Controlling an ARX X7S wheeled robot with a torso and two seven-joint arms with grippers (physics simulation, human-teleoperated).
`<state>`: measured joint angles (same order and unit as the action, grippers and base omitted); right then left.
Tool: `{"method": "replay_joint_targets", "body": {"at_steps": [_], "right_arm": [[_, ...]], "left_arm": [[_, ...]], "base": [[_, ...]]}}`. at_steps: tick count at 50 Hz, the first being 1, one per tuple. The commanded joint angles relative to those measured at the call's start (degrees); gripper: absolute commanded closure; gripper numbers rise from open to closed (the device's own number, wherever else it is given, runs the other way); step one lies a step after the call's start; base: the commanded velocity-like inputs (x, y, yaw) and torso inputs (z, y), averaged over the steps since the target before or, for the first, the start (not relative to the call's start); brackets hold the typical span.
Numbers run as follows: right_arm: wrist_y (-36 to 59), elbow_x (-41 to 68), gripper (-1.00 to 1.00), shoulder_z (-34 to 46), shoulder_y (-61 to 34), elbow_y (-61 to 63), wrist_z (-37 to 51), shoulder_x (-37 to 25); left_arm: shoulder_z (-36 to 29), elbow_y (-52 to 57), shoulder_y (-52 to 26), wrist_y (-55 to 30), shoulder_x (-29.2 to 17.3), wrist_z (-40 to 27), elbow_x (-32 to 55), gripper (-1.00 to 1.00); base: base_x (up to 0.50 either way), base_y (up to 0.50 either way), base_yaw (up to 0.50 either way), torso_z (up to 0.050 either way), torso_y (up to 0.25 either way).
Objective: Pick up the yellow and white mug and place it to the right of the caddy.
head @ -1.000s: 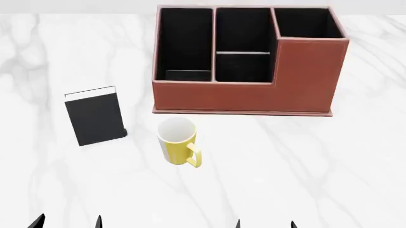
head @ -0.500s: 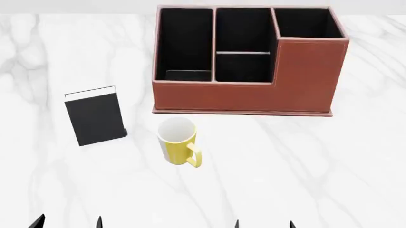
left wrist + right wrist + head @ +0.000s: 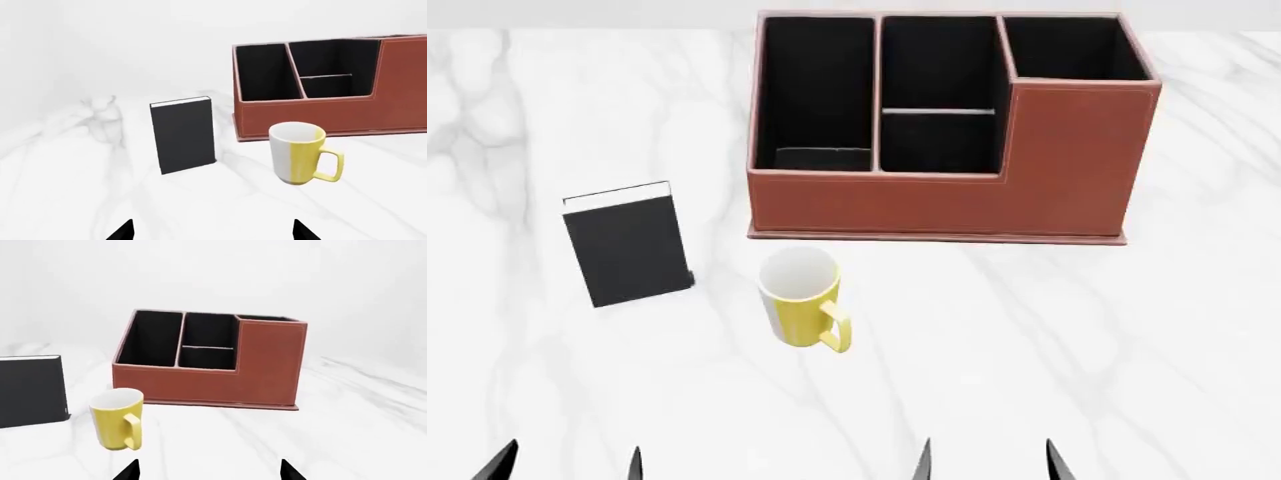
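Observation:
The yellow and white mug (image 3: 799,297) stands upright on the white marble table, just in front of the caddy's left part, its handle toward me and to the right. It also shows in the left wrist view (image 3: 299,153) and the right wrist view (image 3: 118,418). The reddish-brown caddy (image 3: 948,190) stands behind it; it also shows in both wrist views (image 3: 313,117) (image 3: 207,382). My left gripper (image 3: 567,462) and right gripper (image 3: 985,458) are at the near edge, open and empty, well short of the mug. Only their black fingertips (image 3: 123,231) (image 3: 288,471) show.
A black upright book with a white edge (image 3: 627,243) stands left of the mug; it also shows in both wrist views (image 3: 183,134) (image 3: 30,390). The marble table (image 3: 1174,340) extends to the right of the caddy and in front of it.
The right gripper's fingertips have risen a little further into the head view. The left gripper's tips have shifted only slightly. The mug, caddy and book have not moved.

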<state>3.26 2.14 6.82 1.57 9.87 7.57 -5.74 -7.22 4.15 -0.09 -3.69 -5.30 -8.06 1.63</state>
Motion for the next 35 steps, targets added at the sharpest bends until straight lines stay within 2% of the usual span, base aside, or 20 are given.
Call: {"method": "replay_joint_targets", "body": {"at_steps": [1, 10, 15, 22, 25, 26, 27, 29, 30, 31, 32, 35], "right_arm": [[6.31, 0.58, -1.00, 0.65, 2.37, 17.01, 1.34, -1.58], [14.42, 1.17, -1.00, 0.48, 3.27, 31.80, 2.46, -2.98], [21.23, 0.06, -1.00, 2.06, 3.20, 41.85, 3.13, -3.70], [28.34, 1.40, -1.00, 1.76, 1.74, 50.02, 4.10, -4.04], [26.67, 4.83, -1.00, 3.95, 1.04, 50.12, 10.09, -8.97], [25.19, 8.89, -1.00, 6.60, -0.33, 50.12, 16.78, -14.70], [23.04, 15.67, -1.00, 11.97, -4.15, 50.12, 25.37, -23.30], [15.70, 25.50, -1.00, 27.77, -16.66, 50.12, 42.56, -40.48], [12.56, 27.82, -1.00, 36.36, -24.32, 50.12, 51.15, -45.71], [10.16, 29.22, -1.00, 44.95, -31.36, 50.12, 59.75, -48.73], [7.47, 30.50, -1.00, 53.55, -39.96, 50.12, 66.96, -51.23], [0.95, 32.16, -1.00, 79.33, -63.57, 50.12, 79.07, -53.29]], "left_arm": [[-2.59, 11.90, 0.88, -9.34, -1.11, -2.99, -4.27, -1.00], [-3.01, 23.46, 1.27, -14.99, -1.18, -5.11, -5.75, -1.00], [-4.67, 32.19, 0.30, -22.15, -1.89, -5.19, -8.73, -1.00], [-5.39, 41.04, -0.45, -27.78, -1.96, -7.08, -12.56, -1.00], [-5.37, 45.23, -0.82, -30.29, -1.84, -7.41, -13.62, -1.00], [-5.46, 47.00, -0.98, -31.49, -1.83, -7.57, -14.36, -1.00], [-5.55, 49.07, -1.09, -32.59, -1.89, -7.71, -15.17, -1.00], [-6.06, 51.52, -1.32, -33.98, -2.07, -8.42, -17.07, -1.00], [-6.22, 52.77, -1.51, -34.87, -2.02, -8.59, -17.83, -1.00], [-6.42, 53.58, -1.67, -35.49, -2.05, -8.63, -18.36, -1.00], [-7.67, 55.74, -2.01, -36.81, -1.82, -8.46, -22.41, -1.00], [-5.78, 55.83, -0.72, -32.95, 5.14, -0.18, -31.17, -1.00]], "base": [[0.00, 0.00, 0.00, 0.000, 0.000], [0.00, 0.00, 0.00, 0.000, 0.000], [0.00, 0.00, 0.00, 0.000, 0.000], [0.00, 0.00, 0.00, 0.000, 0.000], [0.00, 0.00, 0.00, 0.000, 0.000], [0.00, 0.00, 0.00, 0.000, 0.000], [0.00, 0.00, 0.00, 0.000, 0.000], [0.00, 0.00, 0.00, 0.000, 0.000], [0.00, 0.00, 0.00, 0.000, 0.000], [0.00, 0.00, 0.00, 0.000, 0.000], [0.00, 0.00, 0.00, 0.000, 0.000], [0.00, 0.00, 0.00, 0.000, 0.000]]}}
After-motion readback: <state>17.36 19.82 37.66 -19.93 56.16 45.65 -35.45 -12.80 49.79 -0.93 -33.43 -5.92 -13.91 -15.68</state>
